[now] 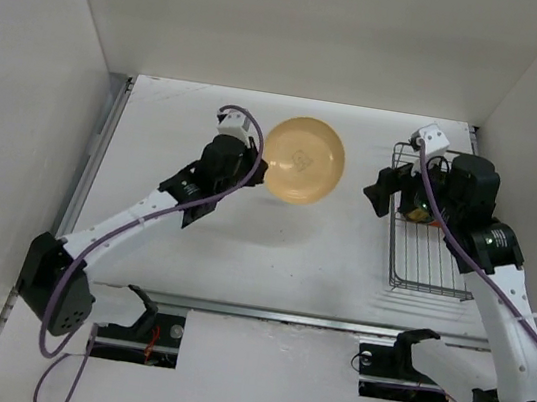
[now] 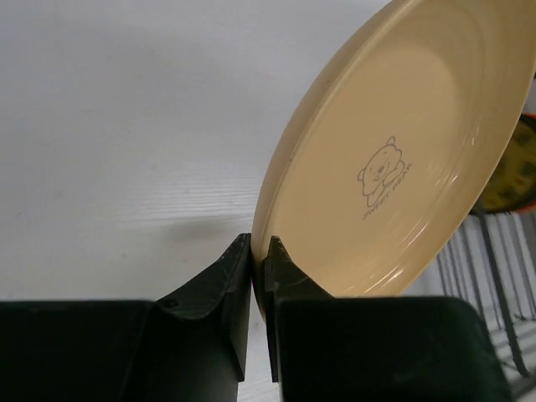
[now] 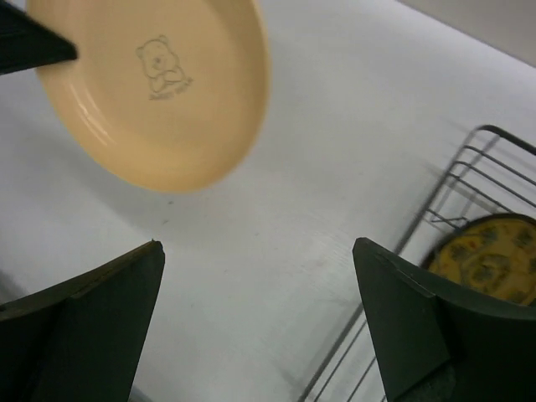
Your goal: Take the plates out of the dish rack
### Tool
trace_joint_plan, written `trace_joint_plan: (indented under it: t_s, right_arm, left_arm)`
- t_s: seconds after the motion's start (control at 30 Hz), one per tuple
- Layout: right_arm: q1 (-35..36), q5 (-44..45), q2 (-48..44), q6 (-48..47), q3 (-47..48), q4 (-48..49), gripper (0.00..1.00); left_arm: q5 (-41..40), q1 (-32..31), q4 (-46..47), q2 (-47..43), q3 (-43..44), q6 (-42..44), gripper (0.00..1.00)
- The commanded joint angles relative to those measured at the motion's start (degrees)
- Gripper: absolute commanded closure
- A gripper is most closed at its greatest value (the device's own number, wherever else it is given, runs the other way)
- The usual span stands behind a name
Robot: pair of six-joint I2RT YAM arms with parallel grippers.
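Spanning the scene, the white worktop [image 1: 271,252] carries the rack [image 1: 428,265] at its right side, within the right arm's reach and well apart from the bare middle, which looks the likely landing place for what comes out. The left arm [image 1: 135,216] stretches diagonally from its base at the near left toward the centre, wrist turned so that its hold meets the plate's left edge. The right arm [image 1: 517,299] rises from the near right and bends over the rack's far end, wrist pointing left. The peach plate [image 1: 302,160] is out of the rack, held in the air above the worktop's far middle, tilted with its face toward the overhead camera. It is gripped by the rim, I judge, because a thin edge is all that narrow fingers can clamp. A yellow plate [image 3: 490,255] with a dark rim shows inside the rack, so the unloading is not finished. The left fingers [image 2: 226,280] pinch the peach plate's rim, one on each side. The right fingers [image 3: 92,314] stand spread wide with nothing between them, near the peach plate but apart from it; the step in hand looks like a pass from the rack side to the left arm. A small bear print [image 2: 381,172] marks the peach plate's face.
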Motion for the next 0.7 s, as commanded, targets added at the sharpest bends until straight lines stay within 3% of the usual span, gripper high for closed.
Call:
trace_joint_plan:
  t_s: [0.0,0.2,0.67]
  right_arm:
    - [0.34,14.82,-2.63,3.97,-1.18,9.93,0.00]
    - [-0.19,26.78,-4.48,6.25,-1.79,12.23,0.00]
    - [-1.25,29.33,-5.00,6.25,-2.32,12.23,0.00]
  left_arm:
    - [-6.68,4.52,-4.85,5.51,3.13,-7.66,1.00]
    - [-5.91,9.45,-9.44,16.23,4.37,-11.72,1.00]
    - [7.27,16.13,-4.08,26.96,1.73,-13.04,1.00]
